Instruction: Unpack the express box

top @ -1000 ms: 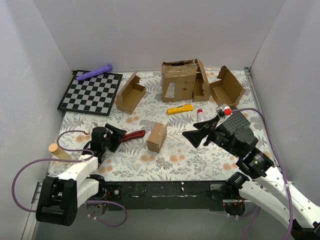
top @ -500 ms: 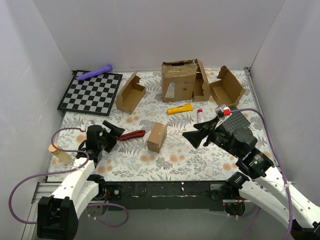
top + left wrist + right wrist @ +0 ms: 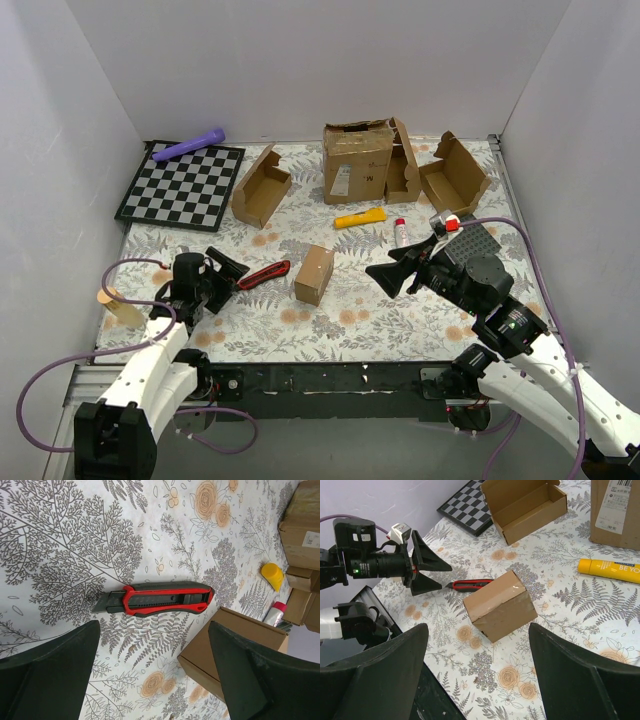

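Since a moment ago the left pincer (image 3: 154, 626) has opened its jaws much wider and slid a little away from the express box (image 3: 314, 274), on the box's left side.

What could go wrong: the red knife (image 3: 155, 599) lies flat on the table (image 3: 400, 322), so I think the fingers could push it along and not pick it up. Its grey tip sticks out at the end far from the box. A grab there could slip, and the knife could spin off or bump the box.

The left pincer is wide open and holds nothing. It touches nothing that I can see. The knife lies just past its fingertips, between the pincer and the box. The box sits shut near the middle of the table, with shiny tape on top, and nothing is out of it yet.

On the box's right side the right pincer (image 3: 477, 629) points at it, also wide open and empty, not touching. A yellow tube (image 3: 359, 218) lies behind the box, well apart
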